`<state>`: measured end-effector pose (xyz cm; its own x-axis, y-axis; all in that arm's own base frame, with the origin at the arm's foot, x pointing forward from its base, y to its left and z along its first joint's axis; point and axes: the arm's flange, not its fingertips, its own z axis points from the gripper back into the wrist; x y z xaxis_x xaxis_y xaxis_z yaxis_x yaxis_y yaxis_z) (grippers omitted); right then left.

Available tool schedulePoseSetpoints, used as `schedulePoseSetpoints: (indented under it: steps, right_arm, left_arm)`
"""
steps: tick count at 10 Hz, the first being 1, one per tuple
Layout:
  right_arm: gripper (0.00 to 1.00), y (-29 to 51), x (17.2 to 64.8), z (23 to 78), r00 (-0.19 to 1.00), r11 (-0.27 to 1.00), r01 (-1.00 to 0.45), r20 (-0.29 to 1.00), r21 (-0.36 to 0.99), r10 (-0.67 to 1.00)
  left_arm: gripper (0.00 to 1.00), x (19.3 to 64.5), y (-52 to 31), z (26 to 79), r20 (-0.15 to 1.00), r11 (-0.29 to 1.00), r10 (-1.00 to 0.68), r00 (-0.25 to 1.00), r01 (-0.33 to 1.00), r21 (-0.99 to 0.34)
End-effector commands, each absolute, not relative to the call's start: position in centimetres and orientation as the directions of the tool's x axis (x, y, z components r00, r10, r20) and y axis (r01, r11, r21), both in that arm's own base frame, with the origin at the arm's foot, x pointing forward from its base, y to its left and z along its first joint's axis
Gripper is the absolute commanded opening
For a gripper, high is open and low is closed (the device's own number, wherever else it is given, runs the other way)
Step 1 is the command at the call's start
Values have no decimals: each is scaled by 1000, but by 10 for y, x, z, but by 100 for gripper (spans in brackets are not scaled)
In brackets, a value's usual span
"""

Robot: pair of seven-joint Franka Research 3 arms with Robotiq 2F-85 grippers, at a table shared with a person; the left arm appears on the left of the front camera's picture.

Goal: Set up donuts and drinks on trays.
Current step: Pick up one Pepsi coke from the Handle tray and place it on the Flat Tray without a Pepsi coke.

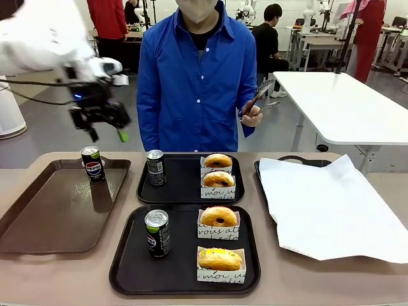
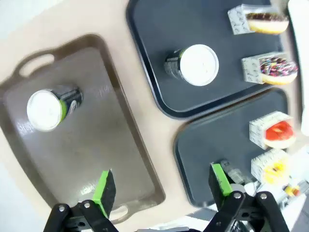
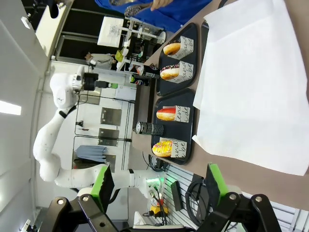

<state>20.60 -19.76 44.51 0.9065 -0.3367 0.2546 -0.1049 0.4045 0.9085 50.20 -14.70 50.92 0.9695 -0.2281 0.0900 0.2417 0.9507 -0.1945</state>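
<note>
Trays point(image 1: 185, 280) in black, two, sit at the middle of the surface point(image 1: 70, 274), one behind the other, each carrying one can point(image 1: 157, 233) on its left and two boxed donuts point(image 1: 218, 217) on its right. A third can stands upright on the brown tray point(image 1: 38, 223) at left. Left claw point(image 1: 107, 134) hangs above that tray, spread, holding nothing. Right claw point(image 3: 159, 186) spread, empty, off to the side

The tan table point(image 1: 382, 280) carries two black trays point(image 1: 185, 271), a brown tray point(image 1: 38, 223) and white paper point(image 1: 331, 210).
</note>
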Motion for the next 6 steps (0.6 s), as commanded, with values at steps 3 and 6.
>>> schedulePoseSetpoints:
  steps: [3,6]
  right_arm:
    - [100,-198,206,445,904,398,-123,268,909,-334]
    - [100,-198,206,445,904,398,-123,268,909,-334]
  left_arm:
    - [100,447,-18,532,115,834,-104,988,150,-531]
    - [100,438,39,487,83,656,-79,993,115,-746]
